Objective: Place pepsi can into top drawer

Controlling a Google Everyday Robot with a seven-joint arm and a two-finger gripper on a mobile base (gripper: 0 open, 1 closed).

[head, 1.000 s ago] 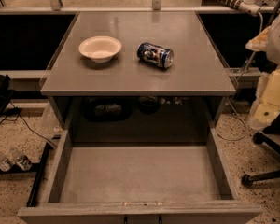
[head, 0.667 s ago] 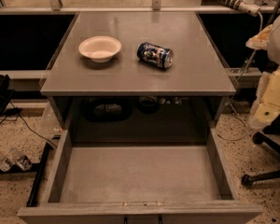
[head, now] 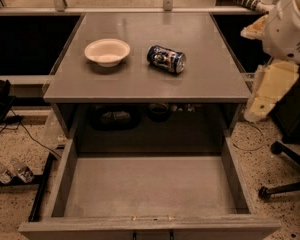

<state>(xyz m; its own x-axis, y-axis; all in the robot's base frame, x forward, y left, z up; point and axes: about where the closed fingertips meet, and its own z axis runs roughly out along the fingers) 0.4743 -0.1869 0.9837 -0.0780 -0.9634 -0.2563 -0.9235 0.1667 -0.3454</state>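
The pepsi can (head: 166, 59) lies on its side on the grey tabletop (head: 145, 81), right of centre. It is dark blue with white and red markings. The top drawer (head: 150, 186) is pulled out wide below the tabletop, and its flat grey floor is bare. My gripper (head: 268, 93) hangs off the table's right side, level with the front edge. It is well right of the can, apart from it, and holds nothing.
A cream-white bowl (head: 107, 51) stands on the tabletop left of the can. Dark items sit on a shelf (head: 140, 116) under the top. A chair base (head: 285, 184) is on the floor at right. Cables and plastic bottles (head: 10, 170) lie at left.
My arm and gripper at the right have shifted a little left and up. The can, bowl and drawer have not moved.
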